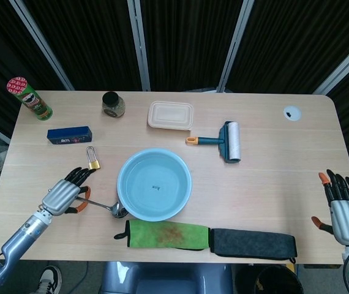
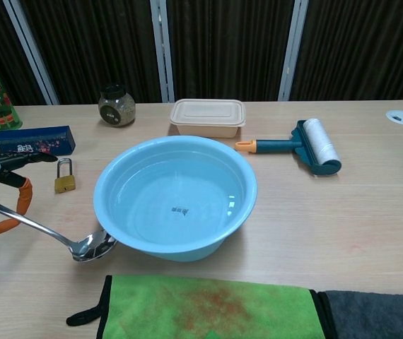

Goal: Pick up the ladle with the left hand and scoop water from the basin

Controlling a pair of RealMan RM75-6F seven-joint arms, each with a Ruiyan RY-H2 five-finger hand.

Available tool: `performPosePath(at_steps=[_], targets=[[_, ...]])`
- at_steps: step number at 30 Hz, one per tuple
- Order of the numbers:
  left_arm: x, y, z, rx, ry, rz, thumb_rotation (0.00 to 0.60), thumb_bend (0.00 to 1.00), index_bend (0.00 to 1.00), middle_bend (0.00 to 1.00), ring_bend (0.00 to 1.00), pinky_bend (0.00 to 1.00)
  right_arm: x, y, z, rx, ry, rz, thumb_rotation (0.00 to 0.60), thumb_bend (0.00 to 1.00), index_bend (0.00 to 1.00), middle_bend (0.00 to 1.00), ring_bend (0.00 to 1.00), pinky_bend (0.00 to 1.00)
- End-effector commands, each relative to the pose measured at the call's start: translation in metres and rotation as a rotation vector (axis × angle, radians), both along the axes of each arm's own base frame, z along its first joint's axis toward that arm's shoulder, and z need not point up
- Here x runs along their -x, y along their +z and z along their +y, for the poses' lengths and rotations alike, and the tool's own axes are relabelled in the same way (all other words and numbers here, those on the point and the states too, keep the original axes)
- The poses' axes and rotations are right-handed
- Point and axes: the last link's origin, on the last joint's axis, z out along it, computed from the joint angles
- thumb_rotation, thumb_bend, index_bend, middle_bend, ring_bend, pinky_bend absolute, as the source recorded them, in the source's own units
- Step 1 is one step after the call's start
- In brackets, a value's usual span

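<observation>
While the left hand (image 1: 61, 195) gripped the ladle (image 2: 60, 238), its bowl sat outside the basin (image 2: 175, 198) at eight o'clock; lifting over and scooping remained undone.

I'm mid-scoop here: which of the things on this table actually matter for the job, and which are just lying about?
For the job:
- ladle, held by the left hand
- basin of water

Lying about:
- padlock
- blue box
- chips can
- jar
- lidded container
- lint roller
- green cloth
- dark cloth
- right hand, idle
</observation>
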Motion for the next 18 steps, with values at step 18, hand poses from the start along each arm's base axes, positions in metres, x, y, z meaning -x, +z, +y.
performPosePath(at_steps=[18], targets=[[-0.035, 0.033, -0.041, 0.045, -0.123, -0.139, 0.6, 0.46, 0.66, 0.0, 0.0, 0.0, -0.004, 0.0, 0.002, -0.012, 0.024, -0.018, 0.6, 0.0, 0.0, 0.0, 0.0, 0.0]])
